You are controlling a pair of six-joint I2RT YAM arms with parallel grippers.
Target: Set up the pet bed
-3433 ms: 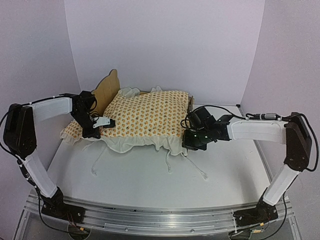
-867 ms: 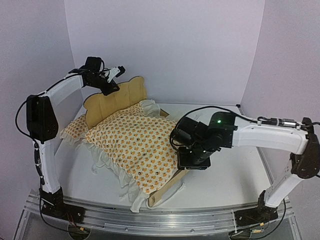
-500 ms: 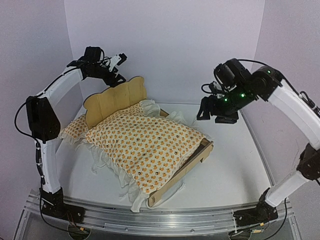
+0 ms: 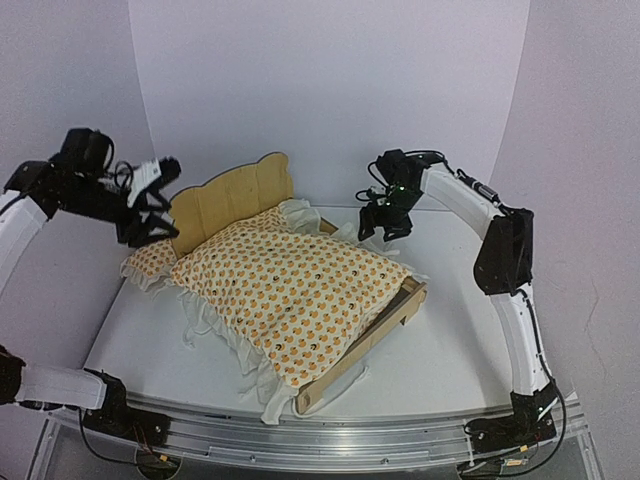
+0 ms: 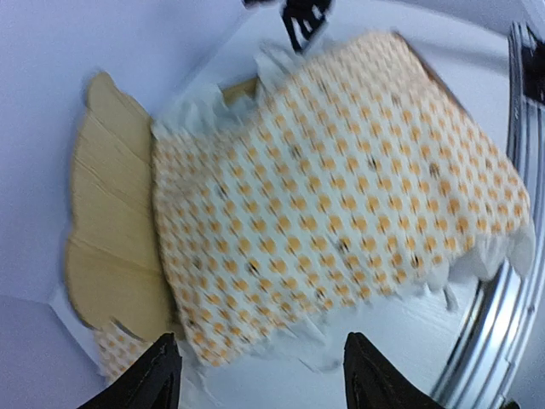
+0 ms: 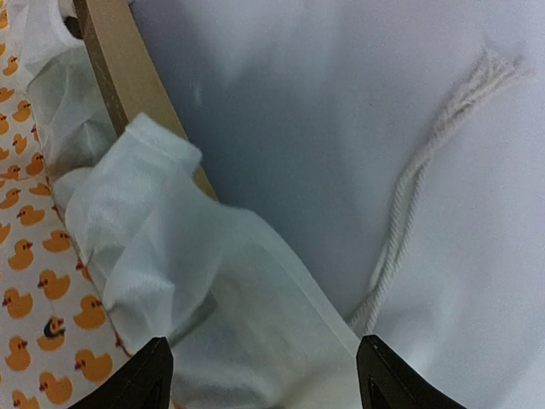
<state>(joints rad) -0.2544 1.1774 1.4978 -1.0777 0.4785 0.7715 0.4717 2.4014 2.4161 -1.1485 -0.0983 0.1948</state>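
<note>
Pet bed (image 4: pixel 230 200) sits diagonal on the surface (image 4: pixel 470 330): headboard toward the far-left corner, upright, and low footboard toward the middle of the near edge.

Cushion (image 4: pixel 300 285) lies in the frame and covers the base. Its white ruffle spills over the side rails and at the footboard's corners. It hides the bed base in every view.

Small pillow (image 4: pixel 148 262) is outside the frame, on the surface near the left edge, behind the headboard and touching or just beside it.

Left claw (image 4: pixel 150 205) hangs in the air over the left edge, near the headboard's outer end and apart from it. In the left wrist view the left claw (image 5: pixel 264 379) is released, fingers spread with nothing between them. That view looks down on the headboard (image 5: pixel 106 230), the cushion (image 5: pixel 341 179) and a bit of the pillow (image 5: pixel 115 362). The picture is blurred.

Right claw (image 4: pixel 385 222) is toward the far edge, at the bed's far-side rail by the cushion corner. In the right wrist view the right claw (image 6: pixel 264 375) is released too, fingers wide.

- Directly under it is the ruffle (image 6: pixel 187 256).
- The wooden rail (image 6: pixel 115 60) runs alongside the ruffle.
- A white tie cord (image 6: pixel 409 204) lies loose on the bare surface.
- I cannot tell whether the fingers touch the ruffle.
</note>
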